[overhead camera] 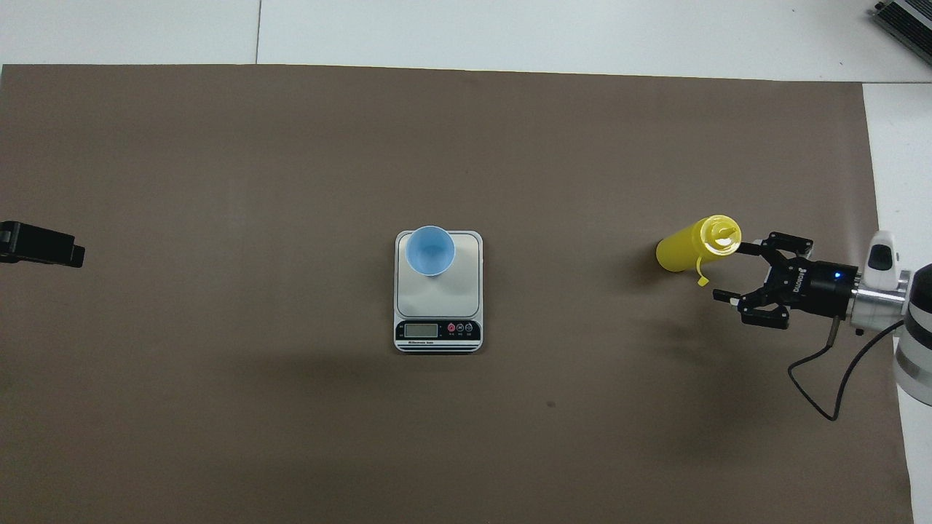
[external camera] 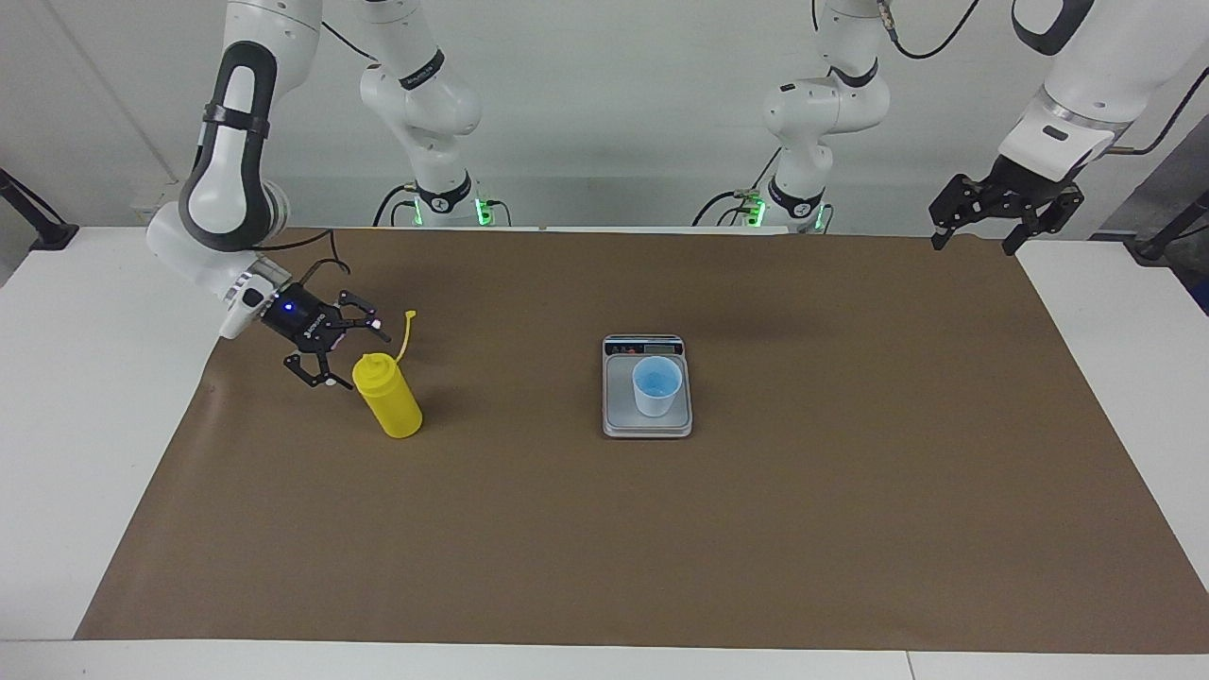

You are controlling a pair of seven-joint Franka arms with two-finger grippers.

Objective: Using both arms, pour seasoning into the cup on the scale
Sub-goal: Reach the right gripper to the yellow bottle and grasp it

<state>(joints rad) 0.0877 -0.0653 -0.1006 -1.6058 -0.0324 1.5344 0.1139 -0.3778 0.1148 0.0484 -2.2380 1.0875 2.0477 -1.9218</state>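
Brown paper sheet [external camera: 604,529]: covered most of the white table [external camera: 85,425]; every task item stood on it.
Writing: white lettering ran along the right gripper's black body, too small to read; the scale's front strip carried a line of print, also unreadable.
Scale [external camera: 647,416]: lay at the middle of the sheet, display strip at the end nearer the robots (the overhead view alone showed the grey screen and three round buttons [overhead camera: 459,328]).
Cup [external camera: 656,385]: light blue, upright on the weighing plate, at the end away from the display.
Seasoning [external camera: 387,395]: yellow bottle upright toward the right arm's end of the table, its cap strap sticking out sideways from the cap.
Right gripper [external camera: 351,354]: fingers spread wide, holding nothing, low and just beside the bottle's top; whether a fingertip touched the nozzle could not be told.
Left gripper [external camera: 973,227]: fingers apart and empty, raised over the sheet's edge at the left arm's end (the overhead view caught only a black tip [overhead camera: 40,244] at its edge).
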